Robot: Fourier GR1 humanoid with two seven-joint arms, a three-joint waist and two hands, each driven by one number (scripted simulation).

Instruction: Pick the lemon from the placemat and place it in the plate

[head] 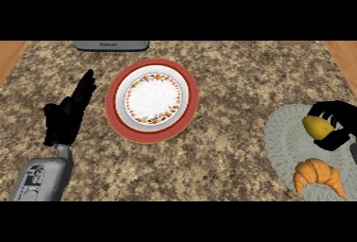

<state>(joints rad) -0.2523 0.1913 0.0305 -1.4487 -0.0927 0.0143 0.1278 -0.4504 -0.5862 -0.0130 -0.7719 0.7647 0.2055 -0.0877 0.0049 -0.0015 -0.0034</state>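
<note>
- Two wooden strips (pixel 14 54) flanked the speckled granite tabletop (pixel 230 94); plate (pixel 152 100) sat centre.
- Right hand (pixel 336 124) curled around lemon (pixel 317 126) over the placemat (pixel 282 142), near a croissant (pixel 318 175).
- Left hand (pixel 68 113) rested, fingers straight.

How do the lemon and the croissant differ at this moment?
The lemon is yellow and rounded; the croissant is orange-brown and crescent-shaped. The right hand curls round the lemon, while the croissant lies free. The lemon sits further from the robot than the croissant. Both are over the grey placemat.
</note>
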